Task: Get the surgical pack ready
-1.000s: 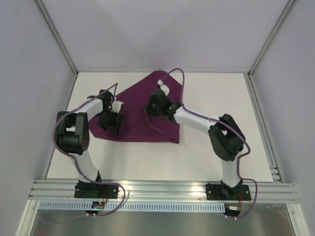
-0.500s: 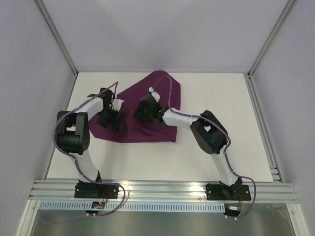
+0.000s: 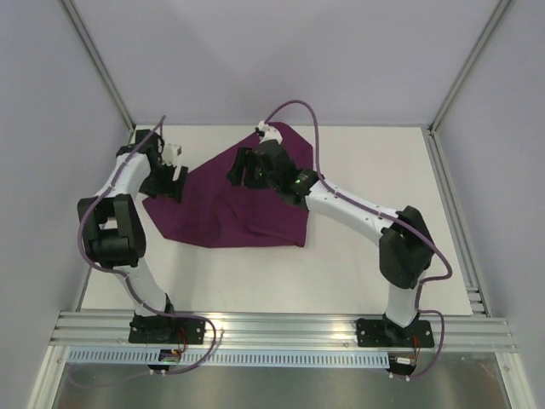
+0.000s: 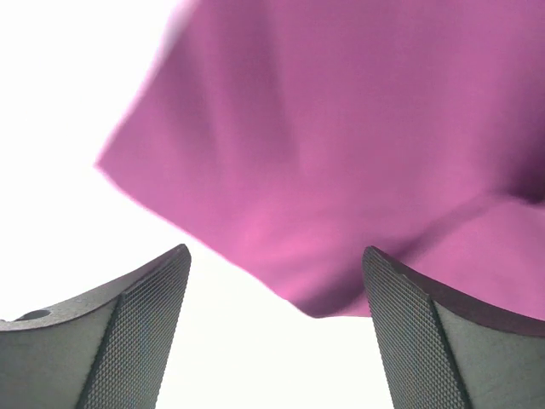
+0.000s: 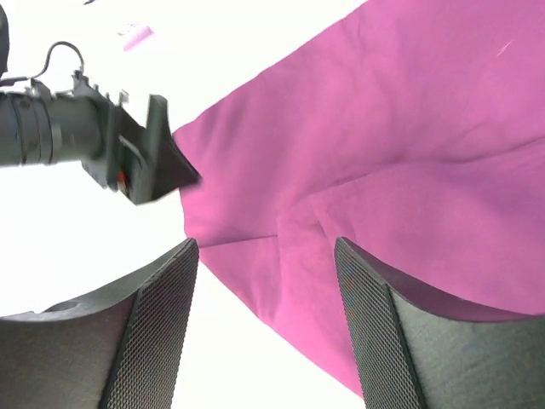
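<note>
Although both arms reach over the table (image 3: pixel 366 273), neither holds anything. The purple cloth (image 3: pixel 238 209) lies spread mid-table, its long axis running from left corner to near right corner. The left pincer (image 3: pixel 171 183), jaws wide, hangs just at that left corner. The right pincer (image 3: pixel 237 172), jaws likewise apart, hovers above the cloth's far part.

One purple cloth (image 3: pixel 243 209) lies on one table (image 3: pixel 366 273). There are two arms, a left arm (image 3: pixel 111 232) and a right arm (image 3: pixel 349 209). There are two grippers, the left gripper (image 3: pixel 168 183) and the right gripper (image 3: pixel 239 170), each with two fingers (image 4: pixel 140 336), four in all.
</note>
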`<state>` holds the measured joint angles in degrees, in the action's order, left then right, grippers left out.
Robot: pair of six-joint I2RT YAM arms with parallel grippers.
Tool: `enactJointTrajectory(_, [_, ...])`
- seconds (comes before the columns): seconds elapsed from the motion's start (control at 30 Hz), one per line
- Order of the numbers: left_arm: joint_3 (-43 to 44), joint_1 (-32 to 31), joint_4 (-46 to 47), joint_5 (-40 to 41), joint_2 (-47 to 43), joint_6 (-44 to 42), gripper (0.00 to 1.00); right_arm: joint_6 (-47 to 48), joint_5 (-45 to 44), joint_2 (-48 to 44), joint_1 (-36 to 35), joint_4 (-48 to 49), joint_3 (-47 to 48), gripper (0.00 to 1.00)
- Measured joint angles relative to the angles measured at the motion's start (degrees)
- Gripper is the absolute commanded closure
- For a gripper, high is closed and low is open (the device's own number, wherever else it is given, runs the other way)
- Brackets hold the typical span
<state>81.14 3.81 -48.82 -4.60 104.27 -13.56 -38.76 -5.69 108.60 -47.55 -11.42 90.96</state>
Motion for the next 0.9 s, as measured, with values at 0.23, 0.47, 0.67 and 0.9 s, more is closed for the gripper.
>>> enactJointTrajectory(0.23, [8.2,10.3,-0.4,5.5,4.3,0.2,0.06,2.8,-2.1,-12.4,4.1,-1.6,-10.2,0.34])
enactJointTrajectory(0.47, [14.5,11.3,-2.4,7.3,15.4,2.8,0.12,4.8,-5.5,-15.4,6.0,-9.2,-19.5,0.34])
enactJointTrajectory(0.67, [15.1,15.5,-4.6,3.9,17.2,3.9,0.19,5.6,-7.9,-20.0,5.7,-12.5,-24.0,0.34])
enactJointTrajectory(0.9, [14.9,14.9,-5.6,-1.3,18.6,3.8,0.27,5.3,-10.6,-21.2,6.0,-12.7,-24.8,0.35])
